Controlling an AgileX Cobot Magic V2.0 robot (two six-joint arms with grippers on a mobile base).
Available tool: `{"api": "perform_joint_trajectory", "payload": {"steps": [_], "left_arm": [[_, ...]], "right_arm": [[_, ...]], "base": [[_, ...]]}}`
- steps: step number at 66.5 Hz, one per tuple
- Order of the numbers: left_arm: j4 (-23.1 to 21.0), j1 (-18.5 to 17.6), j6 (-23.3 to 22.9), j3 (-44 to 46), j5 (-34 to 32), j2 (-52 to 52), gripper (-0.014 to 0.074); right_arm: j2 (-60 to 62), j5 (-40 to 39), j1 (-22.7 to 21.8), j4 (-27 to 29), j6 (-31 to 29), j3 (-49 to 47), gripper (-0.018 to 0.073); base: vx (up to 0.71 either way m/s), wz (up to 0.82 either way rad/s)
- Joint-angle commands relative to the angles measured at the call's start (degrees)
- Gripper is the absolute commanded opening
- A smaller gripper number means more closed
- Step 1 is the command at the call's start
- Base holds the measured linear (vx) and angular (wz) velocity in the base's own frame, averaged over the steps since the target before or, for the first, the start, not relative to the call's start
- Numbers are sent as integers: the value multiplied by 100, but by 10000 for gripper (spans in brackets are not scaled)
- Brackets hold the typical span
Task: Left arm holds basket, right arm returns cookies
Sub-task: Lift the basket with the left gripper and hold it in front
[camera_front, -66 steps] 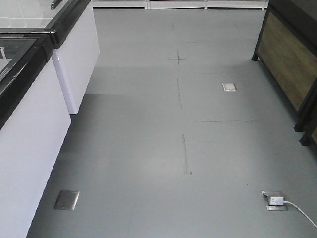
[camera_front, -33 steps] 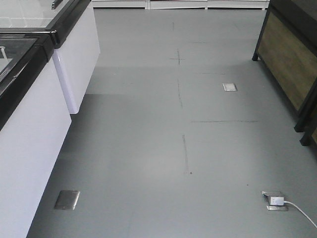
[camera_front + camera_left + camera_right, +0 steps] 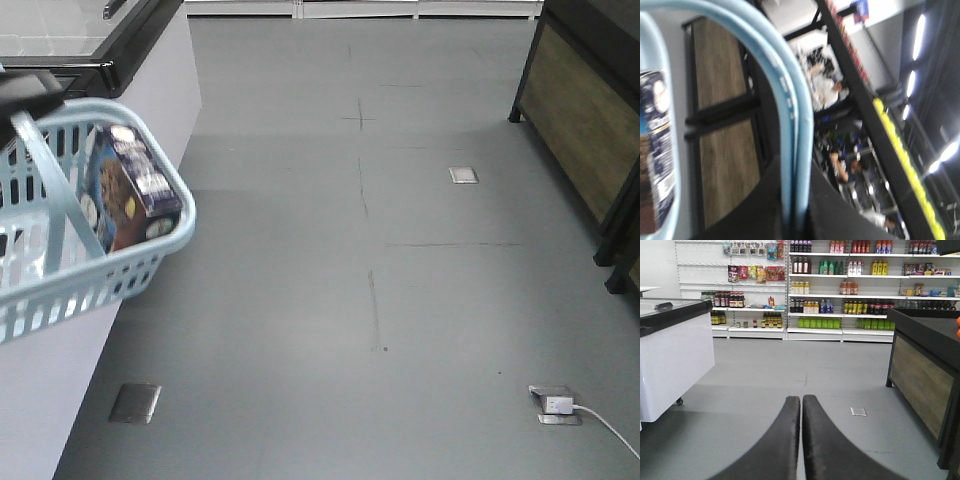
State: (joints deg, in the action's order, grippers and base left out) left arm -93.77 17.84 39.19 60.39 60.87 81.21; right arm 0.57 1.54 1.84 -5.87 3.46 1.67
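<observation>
The dark navy rectangular cardboard cookie box [image 3: 130,185] lies inside the light blue slotted plastic basket [image 3: 120,275]. The box is tilted and leans against the basket's end wall, the end toward the middle of the front view. Its cookie picture faces the basket interior. Pale patches beside it in the basket are the white cabinet seen through the slots.

The basket hangs clear of the grey floor [image 3: 380,300], at the left edge of the front view and in front of the white chest cabinet [image 3: 165,80]. The basket's light blue arched handle [image 3: 785,95] rises to the left gripper [image 3: 795,172]. The black jaws of the left gripper are clamped on the handle, one on each side of the bar.

The right gripper [image 3: 801,400] holds nothing. Its two black fingers [image 3: 782,440] are pressed together along their length, and it points down a shop aisle. Ahead of it stand white wall shelves of bottles [image 3: 840,290]. A dark wooden-panelled stand [image 3: 920,375] is on the right.

In the front view, a square metal floor plate [image 3: 135,403] lies near the cabinet. A floor socket with a white plug and cable [image 3: 556,404] lies toward the right edge.
</observation>
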Motion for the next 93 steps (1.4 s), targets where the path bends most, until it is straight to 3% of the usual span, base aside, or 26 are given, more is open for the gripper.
{"api": "perform_joint_trajectory", "payload": {"steps": [1, 8, 23, 47, 73, 93], "left_arm": [[-833, -384, 580, -397, 268, -468, -8], [-833, -827, 930, -981, 695, -497, -8], [-833, -1772, 1480, -1844, 655, -497, -8], [-833, -3110, 1895, -2028, 342, -465, -8], [-833, -3572, 1768, -1516, 426, -239, -8], [-833, -3596, 1499, -1365, 344, -144, -8]], "right_arm": [[77, -431, -9, -13, -24, 14, -8], [77, -431, -9, -13, -24, 14, -8], [77, -431, -9, -13, -24, 14, -8], [77, -436, -9, -13, -24, 14, -8], [77, -436, -9, -13, -24, 14, -8], [77, -436, -9, -13, -24, 14, -8]], "base": [[0, 0], [0, 0], [0, 0], [0, 0], [0, 0], [0, 0]]}}
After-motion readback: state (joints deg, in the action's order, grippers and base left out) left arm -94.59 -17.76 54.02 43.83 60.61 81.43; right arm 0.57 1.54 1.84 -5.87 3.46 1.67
